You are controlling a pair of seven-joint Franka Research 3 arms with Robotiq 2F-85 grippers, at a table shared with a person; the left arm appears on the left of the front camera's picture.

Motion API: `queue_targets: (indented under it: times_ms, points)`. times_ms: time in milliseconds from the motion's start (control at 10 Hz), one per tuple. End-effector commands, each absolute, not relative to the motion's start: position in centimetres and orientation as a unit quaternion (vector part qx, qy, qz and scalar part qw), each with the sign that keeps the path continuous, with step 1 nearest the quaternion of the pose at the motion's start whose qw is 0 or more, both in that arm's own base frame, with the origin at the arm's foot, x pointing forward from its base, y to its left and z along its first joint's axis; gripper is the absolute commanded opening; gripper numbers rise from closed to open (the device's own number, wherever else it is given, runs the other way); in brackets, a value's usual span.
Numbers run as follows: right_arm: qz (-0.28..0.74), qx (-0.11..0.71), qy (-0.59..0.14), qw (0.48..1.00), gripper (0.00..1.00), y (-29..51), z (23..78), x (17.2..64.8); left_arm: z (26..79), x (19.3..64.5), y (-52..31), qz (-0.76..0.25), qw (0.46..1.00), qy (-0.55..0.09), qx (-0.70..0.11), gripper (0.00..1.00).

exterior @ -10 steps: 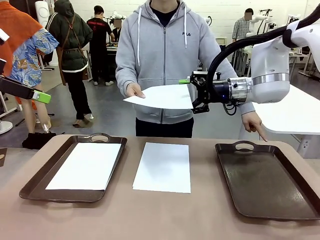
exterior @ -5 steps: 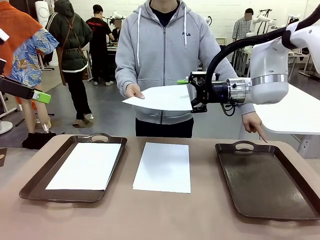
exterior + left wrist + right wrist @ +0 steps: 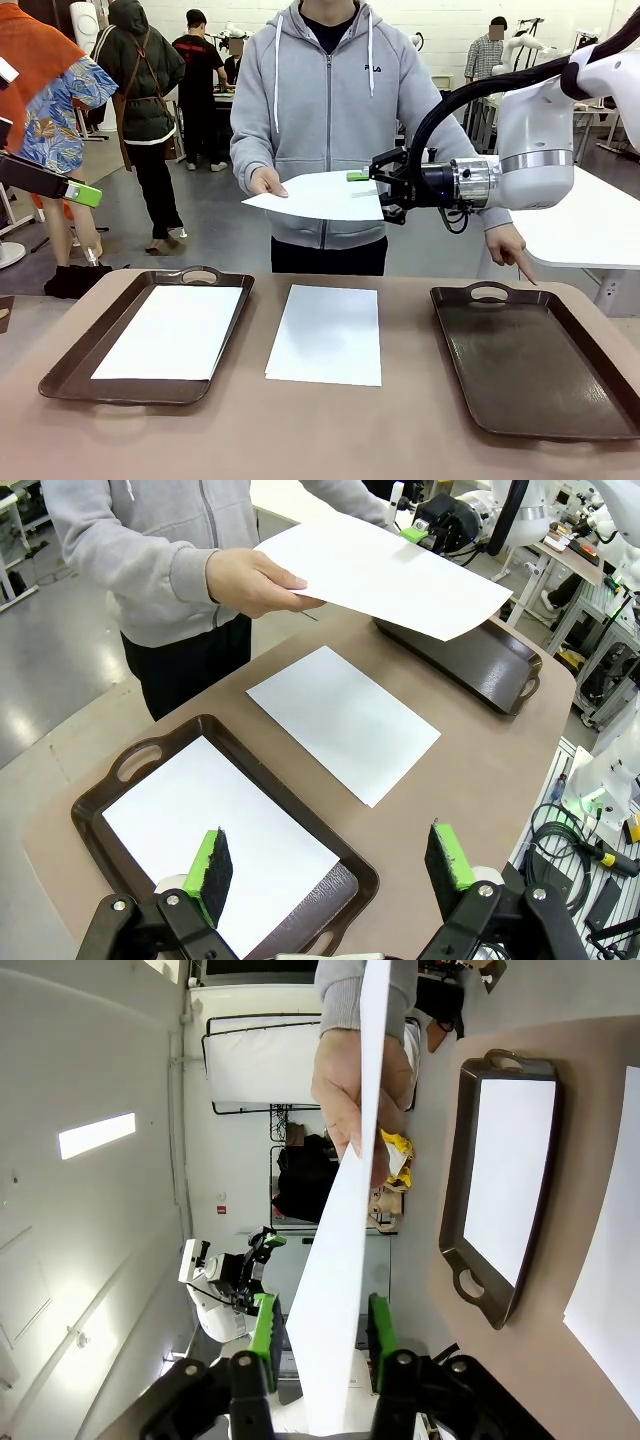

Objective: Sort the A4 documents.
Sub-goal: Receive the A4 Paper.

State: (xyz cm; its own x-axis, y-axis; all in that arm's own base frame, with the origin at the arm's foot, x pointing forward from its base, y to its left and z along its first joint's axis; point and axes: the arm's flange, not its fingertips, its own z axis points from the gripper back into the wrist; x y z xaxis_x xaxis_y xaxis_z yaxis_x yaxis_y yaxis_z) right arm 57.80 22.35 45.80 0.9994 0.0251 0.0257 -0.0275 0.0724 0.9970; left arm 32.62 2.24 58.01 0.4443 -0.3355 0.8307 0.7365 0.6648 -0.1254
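1. Fingers (image 3: 358, 176) of the right gripper (image 3: 374, 195) are straddling the right edge of the raised sheet (image 3: 315, 196) in the front view, one above it and one below. I cannot tell whether they are pinching it. The person's hand (image 3: 268, 181) is holding the sheet's left edge, so the paper is hanging in the air above the table's far side. The other hand (image 3: 508, 245) is pointing down towards the right tray (image 3: 530, 375), which is lying bare. A middle sheet (image 3: 326, 333) is lying flat on the table (image 3: 300, 440) between the trays. A third sheet (image 3: 175, 332) is lying inside the left tray (image 3: 68, 368). The left gripper (image 3: 86, 194) is hanging at the far left, off the table.

2. In the left wrist view, the left gripper (image 3: 335, 865) is spreading its fingers (image 3: 210, 865) wide, released and grasping nothing. It is hovering over the left tray (image 3: 100, 795) and the third sheet (image 3: 210, 820). Beyond them the middle sheet (image 3: 345, 720) is lying on the table. Farther off, the person's hand (image 3: 250, 580) is holding up the raised sheet (image 3: 385, 575), with the right gripper (image 3: 425, 530) at its opposite edge above the right tray (image 3: 470, 660).

3. In the right wrist view, the right gripper (image 3: 322, 1345) is showing one green pad (image 3: 265, 1335) on each side of the raised sheet (image 3: 345, 1220), which is seen nearly edge-on. The pads are sitting close to the paper, but contact is unclear. The person's hand (image 3: 345, 1090) is gripping the sheet's other end. Below, the third sheet (image 3: 510, 1170) is lying in the left tray (image 3: 455, 1250), and a corner of the middle sheet (image 3: 610, 1270) is showing.
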Motion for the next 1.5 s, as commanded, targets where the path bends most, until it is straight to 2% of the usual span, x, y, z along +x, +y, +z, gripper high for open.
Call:
queue_targets:
  times_ms: [0, 100, 200, 300, 1000, 1100, 1400]
  points:
    - [0.008, 0.690, 0.005, 0.724, 0.29, 22.53, 45.79, 58.37, 57.95, 32.67, 2.24, -0.332, 0.813, -0.412, -0.245, 1.00]
    - [0.007, 0.690, 0.005, 0.724, 0.17, 22.52, 45.77, 58.35, 57.95, 32.67, 2.24, -0.332, 0.813, -0.412, -0.245, 1.00]
    - [0.008, 0.691, 0.005, 0.723, 0.11, 22.51, 45.75, 58.36, 57.95, 32.67, 2.24, -0.332, 0.813, -0.412, -0.245, 1.00]
    - [0.008, 0.692, 0.006, 0.722, 0.00, 22.50, 45.65, 58.33, 57.95, 32.67, 2.24, -0.332, 0.813, -0.412, -0.245, 1.00]
    - [0.023, 0.692, 0.028, 0.721, 0.00, 22.66, 45.36, 57.67, 57.95, 32.67, 2.24, -0.332, 0.813, -0.412, -0.245, 1.00]
    - [0.012, 0.681, 0.006, 0.732, 0.00, 22.36, 45.32, 57.88, 57.95, 32.67, 2.24, -0.332, 0.813, -0.412, -0.245, 1.00]
    - [0.012, 0.681, 0.006, 0.732, 0.00, 22.36, 45.32, 57.88, 57.95, 32.67, 2.24, -0.332, 0.813, -0.412, -0.245, 1.00]
